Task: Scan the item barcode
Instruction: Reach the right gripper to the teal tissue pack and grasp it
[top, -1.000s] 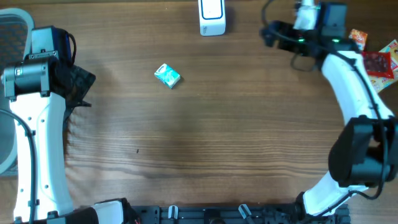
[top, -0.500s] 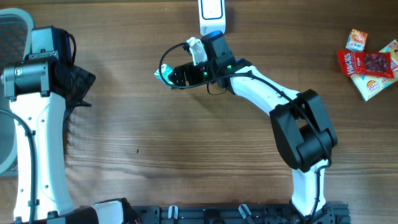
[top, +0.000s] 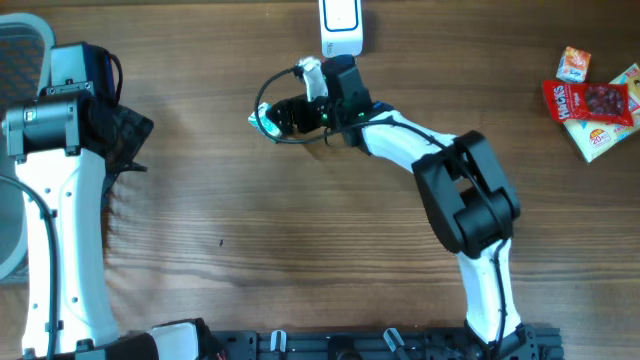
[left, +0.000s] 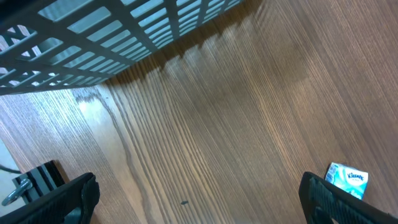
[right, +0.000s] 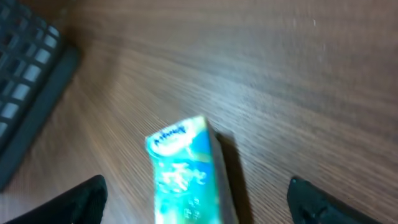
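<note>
The right pincer (right: 196, 200) stands wide open astride the teal tissue pack (right: 185, 167) on the table (top: 300, 230), not gripping it.

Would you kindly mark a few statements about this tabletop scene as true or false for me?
1. The right gripper is over the tissue pack, with its jaws open on either side of it. True.
2. The left gripper holds the tissue pack. False: it is open and empty, at the left side of the table.
3. The white scanner stands at the table's far edge. True.
4. The snack packets lie right beside the tissue pack. False: they lie at the far right corner, well apart from it.
</note>
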